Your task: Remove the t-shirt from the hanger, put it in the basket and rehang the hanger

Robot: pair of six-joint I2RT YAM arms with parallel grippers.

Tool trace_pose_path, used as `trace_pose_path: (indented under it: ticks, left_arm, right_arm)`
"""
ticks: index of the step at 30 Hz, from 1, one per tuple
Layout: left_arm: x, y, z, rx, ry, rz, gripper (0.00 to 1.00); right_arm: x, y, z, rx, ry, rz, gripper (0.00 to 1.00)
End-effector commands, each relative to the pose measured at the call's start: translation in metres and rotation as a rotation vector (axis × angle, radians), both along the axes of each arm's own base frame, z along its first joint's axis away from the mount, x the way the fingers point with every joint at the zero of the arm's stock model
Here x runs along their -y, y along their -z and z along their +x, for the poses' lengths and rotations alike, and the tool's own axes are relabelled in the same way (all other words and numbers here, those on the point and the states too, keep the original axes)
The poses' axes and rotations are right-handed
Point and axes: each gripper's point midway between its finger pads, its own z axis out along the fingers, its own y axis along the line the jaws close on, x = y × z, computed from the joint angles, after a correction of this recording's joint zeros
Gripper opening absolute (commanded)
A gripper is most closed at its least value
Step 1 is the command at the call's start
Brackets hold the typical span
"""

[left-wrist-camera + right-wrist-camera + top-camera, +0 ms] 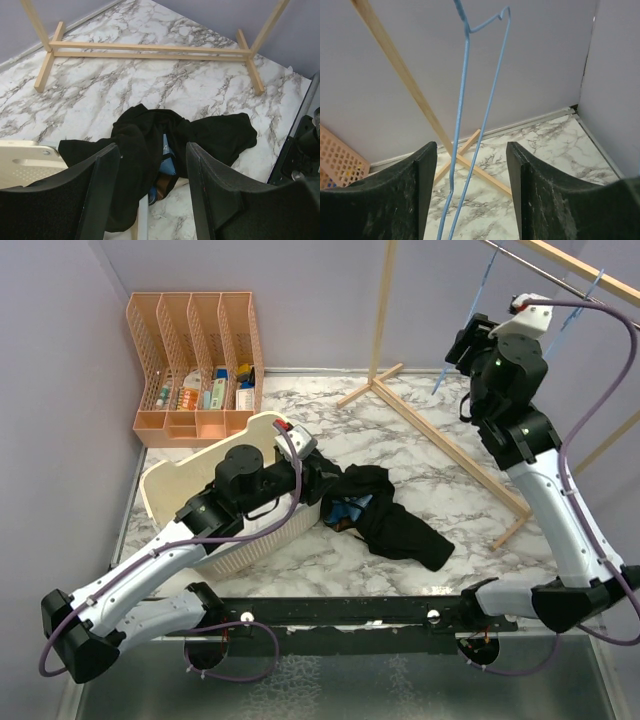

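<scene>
The black t-shirt [392, 517] lies crumpled on the marble table, one end against the cream basket [175, 485]. In the left wrist view the shirt [145, 140] shows a blue print in its folds. My left gripper [325, 485] is open and empty well above the shirt. A bare blue wire hanger [462, 325] hangs from the rack's rod. My right gripper [462, 348] is raised and open. The hanger's wires [462, 130] run between its fingers [527, 190] without being pinched.
A wooden clothes rack stands at the back right, its base [440, 440] on the table. A second blue hanger [580, 310] hangs further right. A peach file organizer [195, 360] with small items sits at the back left. Purple walls close in the table.
</scene>
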Motion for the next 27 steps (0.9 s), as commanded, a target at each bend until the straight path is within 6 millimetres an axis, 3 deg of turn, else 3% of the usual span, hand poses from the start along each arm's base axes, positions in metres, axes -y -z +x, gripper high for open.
trace_pose_path:
  ticks: [1,4,8,12,15,18,22,27]
  left_arm:
    - [0.009,-0.020,-0.003,0.029,0.045,-0.039,0.59]
    - [0.019,-0.017,-0.004,0.016,0.094,-0.012,0.62]
    - [0.035,-0.006,-0.005,-0.023,0.171,0.024,0.67]
    - [0.055,0.009,-0.007,-0.077,0.250,0.048,0.70]
    - [0.074,0.032,-0.008,-0.115,0.261,0.111,0.71]
    - [0.091,0.071,-0.011,-0.157,0.246,0.240,0.73]
    - [0.104,0.126,-0.007,-0.223,0.192,0.363,0.78]
    - [0.114,0.172,0.017,-0.268,0.054,0.437,0.87]
  right_arm:
    - [-0.007,-0.049,-0.038,0.150,-0.144,0.038,0.59]
    - [-0.022,-0.074,-0.075,0.245,-0.315,0.039,0.61]
    - [-0.042,-0.097,-0.146,0.366,-0.565,0.006,0.64]
    - [-0.049,-0.098,-0.216,0.441,-0.740,-0.047,0.64]
    - [-0.043,-0.092,-0.258,0.468,-0.800,-0.061,0.63]
    - [-0.035,-0.081,-0.282,0.468,-0.805,-0.061,0.64]
    - [-0.025,-0.062,-0.297,0.442,-0.791,-0.059,0.64]
    - [-0.021,-0.051,-0.315,0.448,-0.807,-0.061,0.64]
